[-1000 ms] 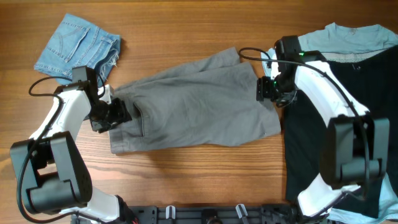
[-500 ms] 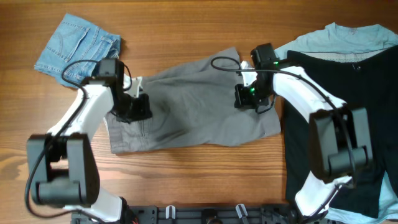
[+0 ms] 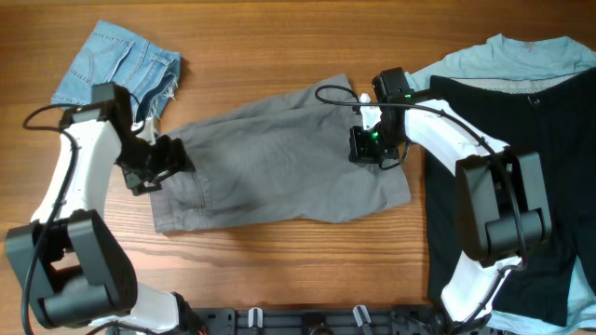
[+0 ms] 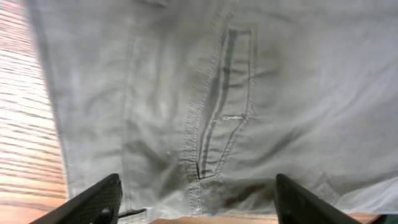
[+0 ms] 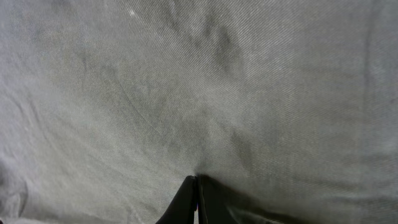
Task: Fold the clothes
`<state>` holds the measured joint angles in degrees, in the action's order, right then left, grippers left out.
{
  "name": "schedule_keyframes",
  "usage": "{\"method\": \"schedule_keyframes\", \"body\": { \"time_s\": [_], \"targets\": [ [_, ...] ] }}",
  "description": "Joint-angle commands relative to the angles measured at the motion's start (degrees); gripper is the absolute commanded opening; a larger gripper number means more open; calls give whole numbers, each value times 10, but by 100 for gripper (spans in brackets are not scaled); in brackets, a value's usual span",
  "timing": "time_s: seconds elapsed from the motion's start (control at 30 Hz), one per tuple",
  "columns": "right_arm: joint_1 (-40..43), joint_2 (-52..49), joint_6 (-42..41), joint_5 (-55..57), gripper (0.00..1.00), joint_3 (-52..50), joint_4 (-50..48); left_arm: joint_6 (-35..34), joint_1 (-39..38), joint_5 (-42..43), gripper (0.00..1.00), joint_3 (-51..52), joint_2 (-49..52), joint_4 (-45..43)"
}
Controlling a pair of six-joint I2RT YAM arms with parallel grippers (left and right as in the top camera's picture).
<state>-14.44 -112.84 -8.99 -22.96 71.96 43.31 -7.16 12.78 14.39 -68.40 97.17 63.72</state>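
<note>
The large grey shorts [image 3: 279, 158] lie spread across the middle of the table, waistband to the left. My left gripper [image 3: 156, 161] hangs open over the waistband end. In the left wrist view its fingers [image 4: 102, 199] stand wide apart above the pocket seam [image 4: 214, 118], and the left gripper [image 4: 198, 182] holds nothing. My right gripper [image 3: 366, 147] is on the right leg end. In the right wrist view the right gripper [image 5: 196, 180] is shut, pinching a pucker of the grey cloth [image 5: 186, 81].
Small blue denim shorts [image 3: 116, 70] lie at the back left. A black garment [image 3: 559, 130] covers the right side on top of a light-blue T-shirt [image 3: 521, 51]. Bare wooden table [image 3: 279, 37] shows behind and in front of the shorts.
My left gripper shut near the pocket, then opened and drew back left to the waistband end. My right gripper closed on the leg cloth and shifted slightly left.
</note>
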Motion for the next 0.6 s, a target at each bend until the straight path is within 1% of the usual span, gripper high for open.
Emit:
{"method": "schedule_keyframes", "body": {
  "time_s": [0.0,0.03,0.07,0.1,0.13,0.23,0.3,0.33,0.37,0.4,0.43,0.5,0.53,0.57],
  "targets": [
    [0,-3,-6,-9,4,-3,7,7,64,-9,96,7,-3,-21],
    [0,-3,-6,-9,4,-3,7,10,97,-9,100,22,-3,-37],
    [0,-3,-6,-9,4,-3,6,12,117,-8,100,38,-3,-51],
    [0,-3,-6,-9,4,-3,6,40,134,18,99,63,3,-64],
    [0,-3,-5,-9,4,-3,6,40,137,28,99,76,9,-76],
    [0,-3,-5,-9,4,-3,7,35,141,16,93,115,41,-124],
    [0,-3,-5,-9,4,-3,7,34,151,12,93,120,73,-141],
    [0,-3,-5,-9,4,-3,8,48,154,24,95,120,90,-148],
    [0,-3,-5,-9,4,-3,8,91,152,70,94,120,106,-154],
    [0,-3,-4,-9,4,-3,8,135,145,135,88,120,123,-157],
    [0,-3,-4,-9,4,-3,8,158,137,157,86,120,132,-158],
    [0,-3,-4,-9,4,-3,8,188,109,158,69,120,147,-160],
    [0,-3,-4,-9,4,-3,8,188,98,158,62,120,149,-169],
    [0,-3,-4,-9,4,-3,8,188,82,158,49,120,149,-182]
  ]
}}
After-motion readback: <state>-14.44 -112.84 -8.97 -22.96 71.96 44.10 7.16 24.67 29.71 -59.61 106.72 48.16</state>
